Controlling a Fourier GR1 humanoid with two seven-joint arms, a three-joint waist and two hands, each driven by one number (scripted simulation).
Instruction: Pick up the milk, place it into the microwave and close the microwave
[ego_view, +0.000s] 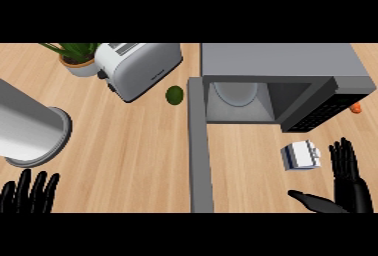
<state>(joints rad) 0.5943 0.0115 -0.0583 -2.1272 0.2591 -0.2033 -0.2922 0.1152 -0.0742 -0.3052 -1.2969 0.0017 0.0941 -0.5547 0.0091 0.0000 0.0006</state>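
While the milk (301, 155) lies on the counter (133, 150) just in front of the open microwave (295, 70), my right hand (347, 182) hovers beside it, fingers straight, thumb spread, holding nothing. I'd sweep left, wrap the carton's sides, then lift clear of the door (198, 150). Left hand (29, 192) rests open.

Light wood tabletop (133, 150) carries open microwave (295, 65), white toaster (140, 67), potted plant (77, 60), avocado (174, 94), milk carton (300, 156), grey metal pot (29, 130), small orange item (356, 108).
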